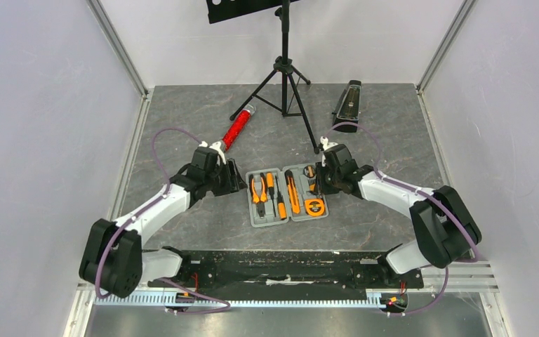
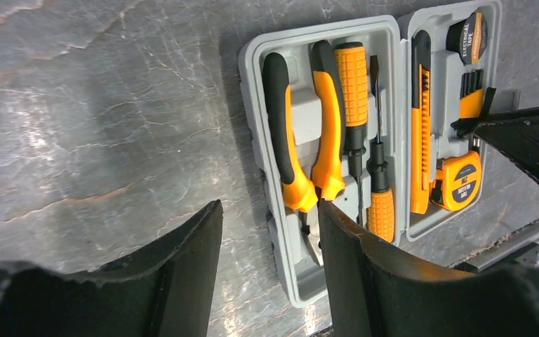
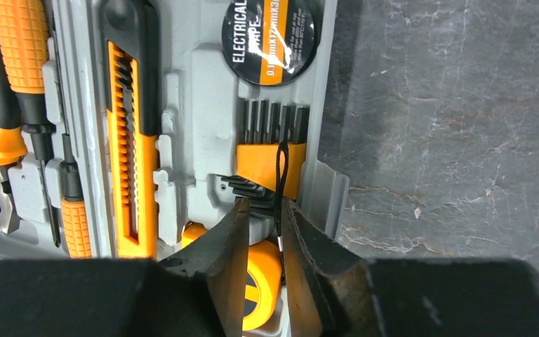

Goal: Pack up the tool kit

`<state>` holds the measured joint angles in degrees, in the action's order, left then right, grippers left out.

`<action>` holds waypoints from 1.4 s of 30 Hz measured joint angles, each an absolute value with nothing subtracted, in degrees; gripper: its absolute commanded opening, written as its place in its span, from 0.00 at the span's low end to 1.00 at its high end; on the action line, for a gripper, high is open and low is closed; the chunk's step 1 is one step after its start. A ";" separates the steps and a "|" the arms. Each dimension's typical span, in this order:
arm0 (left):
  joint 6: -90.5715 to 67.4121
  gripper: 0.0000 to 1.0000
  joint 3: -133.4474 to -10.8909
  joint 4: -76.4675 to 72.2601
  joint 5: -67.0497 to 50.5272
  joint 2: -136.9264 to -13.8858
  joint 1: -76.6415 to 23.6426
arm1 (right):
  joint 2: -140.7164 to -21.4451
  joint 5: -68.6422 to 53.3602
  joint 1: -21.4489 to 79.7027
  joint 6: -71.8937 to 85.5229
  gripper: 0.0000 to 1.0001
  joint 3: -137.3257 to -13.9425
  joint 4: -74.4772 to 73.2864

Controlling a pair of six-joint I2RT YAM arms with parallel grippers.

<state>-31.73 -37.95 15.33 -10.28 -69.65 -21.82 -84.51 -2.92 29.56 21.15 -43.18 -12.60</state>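
Rt-wrist view: tape measure (image 3: pixel 265 281) half hidden behind right gripper (image 3: pixel 263 207); case (image 3: pixel 203 91) cut off at L edge (pliers (image 3: pixel 0 144) too).

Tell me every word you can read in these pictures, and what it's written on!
"ELECTRICAL TAPE": on the label of the black tape roll, at the top of the grey case.
Small size print under those words: partly lost in glare, so I can't read it properly.
Label on the round orange tape measure: there is print, but it is too small to read.
Nothing else shows any words or numbers I can make out.
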 measured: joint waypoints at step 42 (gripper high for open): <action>-32.86 0.02 -43.48 20.49 -13.10 -81.25 -23.40 | -84.07 -7.05 27.88 14.94 0.59 -51.53 -11.64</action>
<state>-32.86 -43.48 20.49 -13.10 -81.25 -23.40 -84.07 -7.05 27.88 14.94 -51.53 -11.64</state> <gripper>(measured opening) 0.051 0.583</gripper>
